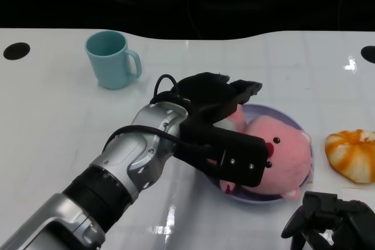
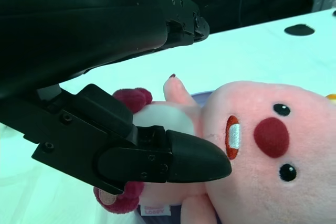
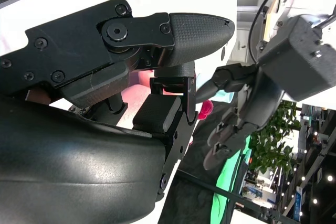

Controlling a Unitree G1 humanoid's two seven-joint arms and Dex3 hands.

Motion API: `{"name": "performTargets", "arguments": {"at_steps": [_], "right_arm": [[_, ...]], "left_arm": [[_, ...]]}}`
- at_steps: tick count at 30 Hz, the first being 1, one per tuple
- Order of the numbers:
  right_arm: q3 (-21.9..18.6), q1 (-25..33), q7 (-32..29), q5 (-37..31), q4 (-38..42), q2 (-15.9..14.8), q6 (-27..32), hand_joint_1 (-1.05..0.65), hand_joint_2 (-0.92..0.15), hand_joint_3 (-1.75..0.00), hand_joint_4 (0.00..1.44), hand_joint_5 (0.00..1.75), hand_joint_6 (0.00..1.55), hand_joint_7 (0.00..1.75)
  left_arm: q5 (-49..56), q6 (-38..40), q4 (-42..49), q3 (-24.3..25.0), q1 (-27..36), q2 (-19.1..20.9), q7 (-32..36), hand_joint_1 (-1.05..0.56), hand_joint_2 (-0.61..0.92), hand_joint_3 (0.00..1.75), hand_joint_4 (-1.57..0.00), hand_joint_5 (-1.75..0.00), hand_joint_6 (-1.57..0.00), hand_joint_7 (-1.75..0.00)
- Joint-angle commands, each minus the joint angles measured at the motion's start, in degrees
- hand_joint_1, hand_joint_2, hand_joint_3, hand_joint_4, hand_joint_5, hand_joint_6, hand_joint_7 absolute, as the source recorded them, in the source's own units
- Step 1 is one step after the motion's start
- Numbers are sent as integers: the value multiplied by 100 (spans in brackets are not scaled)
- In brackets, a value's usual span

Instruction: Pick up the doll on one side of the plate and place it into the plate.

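Observation:
A pink plush doll (image 1: 281, 156) with a red nose lies in the pale purple plate (image 1: 270, 109) at the centre right of the table. My left hand (image 1: 225, 127) reaches over the plate's left side, with its fingers spread above and beside the doll's body. In the left wrist view the thumb (image 2: 194, 156) lies next to the doll (image 2: 262, 145) and the other fingers stand well clear above it, so nothing is gripped. My right hand (image 1: 331, 218) hovers low at the near right, holding nothing.
A light blue mug (image 1: 111, 60) stands at the far left. An orange and white round item (image 1: 353, 154) lies right of the plate. A black hole (image 1: 16, 50) marks the table's far left corner. The table's dark far edge runs along the top.

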Motion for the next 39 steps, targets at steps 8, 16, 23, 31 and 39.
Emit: {"name": "performTargets", "arguments": {"at_steps": [8, 16, 23, 31, 39], "right_arm": [[-97, 47, 2, 101, -18, -75, 36, -93, -92, -42, 92, 143, 92, 111], [-119, 77, -8, 114, -87, -94, 75, -94, -92, -41, 93, 143, 93, 111], [-146, 8, 61, 164, 6, -122, 14, -93, -92, -43, 92, 143, 92, 111], [-165, -26, 99, 160, 65, -122, -33, -93, -92, -43, 92, 144, 92, 111], [-161, 9, 109, 193, -9, -128, 66, -93, -92, -43, 92, 144, 93, 112]], "left_arm": [[-289, -155, -1057, 448, 601, 498, -77, -105, 92, 57, -4, -2, -5, -2], [-502, -450, -1811, 831, 1137, 895, 39, -96, 92, 56, -11, -7, -10, -5], [-980, -1150, -2164, 1380, 1882, 1184, 335, -86, 92, 50, -19, -14, -18, -7], [-2111, -1964, -2217, 2097, 2727, 1154, 440, -78, 92, 40, -30, -25, -34, -12], [-3623, -2396, -2287, 2555, 3419, 1061, -56, -61, 92, 28, -45, -66, -59, -15]]}}
